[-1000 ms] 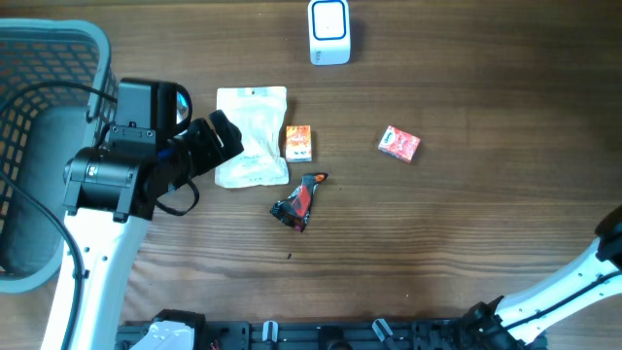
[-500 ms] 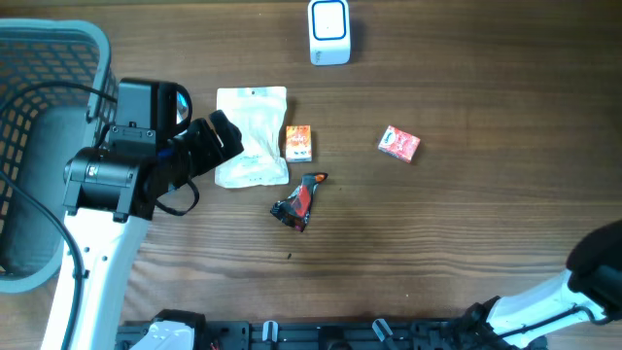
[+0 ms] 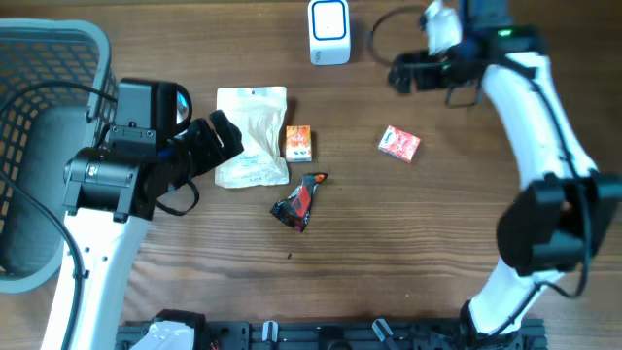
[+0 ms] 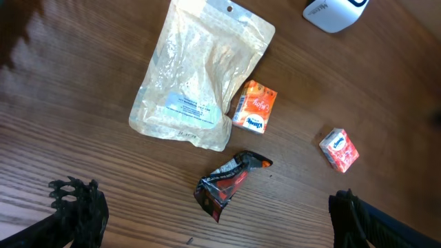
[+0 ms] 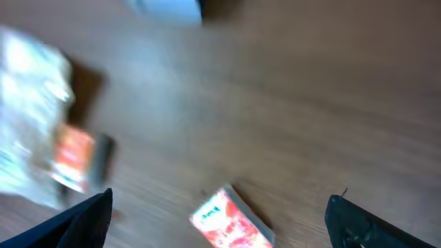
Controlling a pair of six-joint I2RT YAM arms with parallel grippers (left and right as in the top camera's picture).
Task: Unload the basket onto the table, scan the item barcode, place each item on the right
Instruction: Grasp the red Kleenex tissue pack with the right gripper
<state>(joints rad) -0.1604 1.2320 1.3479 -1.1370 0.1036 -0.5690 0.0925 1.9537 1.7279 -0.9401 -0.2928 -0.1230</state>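
Four items lie on the table [image 3: 437, 243], none of them held: one pale pouch [image 3: 253, 136], one orange box [image 3: 298, 143], one red box [image 3: 398, 144] and one dark crumpled wrapper [image 3: 298, 201]. One white scanner [image 3: 329, 31] and one basket [image 3: 24, 97] complete the count.

The orange box sits just beside the pouch's right edge. The wrapper is near the pouch's lower right corner, and the red box is well apart to the pouch's right. The scanner stands above and right of the pouch; the basket is well to its left.

The pouch carries a pale blue label, its print too small to read. The orange box bears script and the red box a white oval mark, neither legible.

Both claws gape wide and empty: the left claw [image 3: 228, 138] over the pouch's left edge, the right claw [image 3: 400, 76] up and right of the pouch, beyond the scanner. The right wrist view is blurred.
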